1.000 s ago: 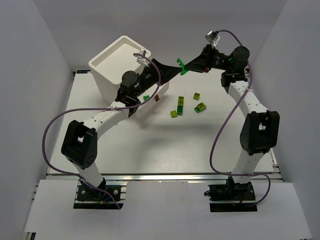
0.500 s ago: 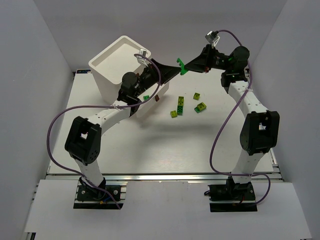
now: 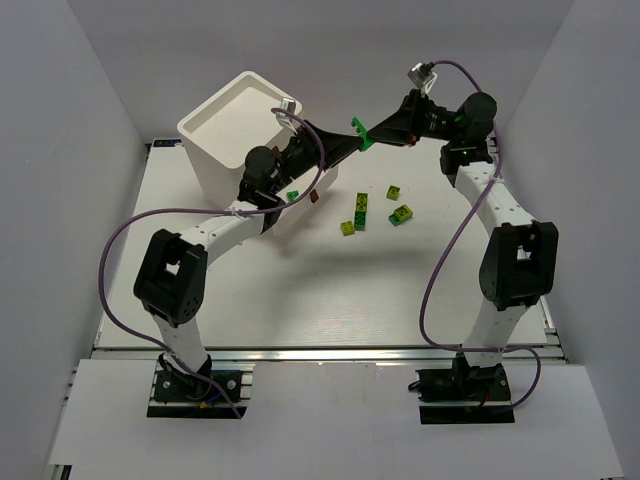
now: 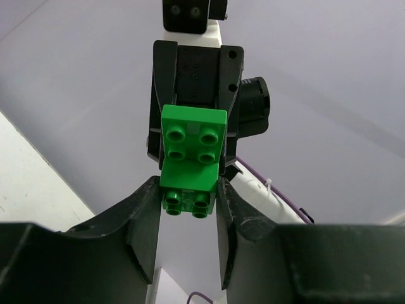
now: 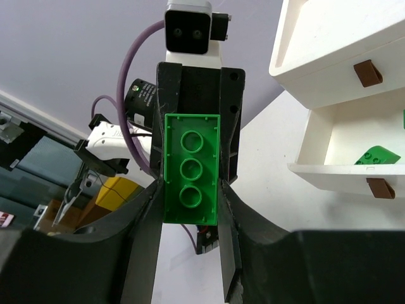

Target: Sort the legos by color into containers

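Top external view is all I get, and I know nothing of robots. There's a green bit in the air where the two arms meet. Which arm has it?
Observer: Both. In the left wrist view, the left gripper pinches the lower end of the green lego.
Operator: And the other arm?
Observer: The right gripper clasps the same lego from its hollow underside, where three round tubes show.
Operator: Is a drawer open under that left arm?
Observer: Yes. The right wrist view shows the open drawer with a second green lego inside, and the upper drawer shut.
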Action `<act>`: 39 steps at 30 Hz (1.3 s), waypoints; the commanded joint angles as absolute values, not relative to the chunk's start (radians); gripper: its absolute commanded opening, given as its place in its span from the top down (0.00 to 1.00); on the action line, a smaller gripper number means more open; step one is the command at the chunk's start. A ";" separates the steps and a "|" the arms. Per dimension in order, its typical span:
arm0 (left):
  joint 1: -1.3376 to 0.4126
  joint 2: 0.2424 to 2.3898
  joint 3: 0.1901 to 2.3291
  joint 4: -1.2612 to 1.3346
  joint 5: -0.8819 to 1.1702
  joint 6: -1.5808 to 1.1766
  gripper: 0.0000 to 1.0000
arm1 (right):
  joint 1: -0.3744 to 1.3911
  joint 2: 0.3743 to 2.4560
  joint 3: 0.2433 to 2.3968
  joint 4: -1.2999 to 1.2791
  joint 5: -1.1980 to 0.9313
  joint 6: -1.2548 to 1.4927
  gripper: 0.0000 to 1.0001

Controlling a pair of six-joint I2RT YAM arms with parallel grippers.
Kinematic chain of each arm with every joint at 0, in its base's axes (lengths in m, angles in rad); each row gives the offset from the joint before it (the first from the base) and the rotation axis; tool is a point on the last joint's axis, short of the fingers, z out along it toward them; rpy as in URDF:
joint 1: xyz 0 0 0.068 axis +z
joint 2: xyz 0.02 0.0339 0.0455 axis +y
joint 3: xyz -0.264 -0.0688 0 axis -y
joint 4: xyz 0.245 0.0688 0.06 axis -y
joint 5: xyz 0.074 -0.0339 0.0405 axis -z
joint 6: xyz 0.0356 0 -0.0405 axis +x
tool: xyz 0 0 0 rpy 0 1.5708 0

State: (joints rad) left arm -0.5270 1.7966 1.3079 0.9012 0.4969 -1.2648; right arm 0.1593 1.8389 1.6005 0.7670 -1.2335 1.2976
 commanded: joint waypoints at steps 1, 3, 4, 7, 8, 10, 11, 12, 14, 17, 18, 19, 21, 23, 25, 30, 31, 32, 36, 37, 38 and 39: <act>-0.525 1.793 1.342 0.942 0.517 -1.282 0.59 | 0.164 1.812 1.606 0.824 -1.235 1.293 1.00; -0.525 1.799 1.344 0.954 0.520 -1.292 0.69 | 0.163 1.812 1.602 0.830 -1.236 1.293 1.00; -0.525 1.801 1.345 0.956 0.523 -1.293 0.73 | 0.163 1.812 1.601 0.831 -1.236 1.292 1.00; -0.525 1.802 1.348 0.948 0.532 -1.295 0.92 | 0.157 1.819 1.612 0.835 -1.236 1.276 1.00; -0.514 1.798 1.339 0.936 0.540 -1.292 0.94 | 0.153 1.825 1.620 0.827 -1.239 1.267 1.00; -0.505 1.772 1.315 0.916 0.545 -1.286 1.00 | 0.141 1.844 1.649 0.798 -1.243 1.247 1.00; -0.493 1.760 1.296 0.911 0.545 -1.279 1.00 | 0.132 1.848 1.657 0.792 -1.243 1.238 1.00; -0.483 1.744 1.251 0.908 0.540 -1.278 1.00 | 0.123 1.853 1.664 0.790 -1.244 1.232 1.00; -0.459 1.701 1.210 0.896 0.540 -1.263 1.00 | 0.117 1.870 1.687 0.770 -1.252 1.218 1.00; -0.427 1.651 1.155 0.844 0.541 -1.235 1.00 | 0.107 1.879 1.697 0.747 -1.255 1.181 1.00; -0.426 1.641 1.141 0.836 0.541 -1.229 1.00 | 0.107 1.879 1.698 0.733 -1.253 1.172 1.00; -0.414 1.629 1.138 0.827 0.546 -1.217 1.00 | 0.106 1.881 1.698 0.717 -1.255 1.161 1.00; -0.404 1.621 1.132 0.808 0.551 -1.210 1.00 | 0.109 1.881 1.701 0.687 -1.255 1.122 1.00; -0.393 1.609 1.137 0.754 0.558 -1.180 1.00 | 0.110 1.884 1.724 0.602 -1.256 1.068 1.00; -0.368 1.594 1.179 0.637 0.554 -1.055 1.00 | 0.115 1.879 1.762 0.444 -1.235 0.868 1.00; -0.357 1.612 1.440 -0.129 0.353 -0.630 1.00 | 0.136 1.896 1.936 -0.211 -1.080 0.327 1.00; -0.368 1.624 1.484 -0.194 0.291 -0.544 1.00 | 0.143 1.894 1.930 -0.234 -1.045 0.269 1.00; -0.368 1.634 1.547 -0.304 0.249 -0.510 1.00 | 0.143 1.891 1.924 -0.253 -1.028 0.246 1.00; -0.382 1.690 1.643 -0.463 0.075 -0.388 1.00 | 0.156 1.859 1.868 -0.299 -0.973 0.158 1.00; -0.382 1.700 1.658 -0.488 0.037 -0.353 1.00 | 0.160 1.853 1.853 -0.307 -0.954 0.143 1.00; -0.391 1.712 1.687 -0.532 -0.041 -0.338 1.00 | 0.169 1.850 1.850 -0.319 -0.936 0.106 1.00; -0.391 1.723 1.701 -0.551 -0.063 -0.325 1.00 | 0.172 1.845 1.850 -0.331 -0.921 0.088 1.00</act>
State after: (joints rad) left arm -0.3820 1.6817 1.6554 -0.3153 0.1268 -0.4721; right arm 0.1600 1.8950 1.8557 -0.2317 -0.9951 0.2413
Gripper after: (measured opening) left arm 0.462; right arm 0.407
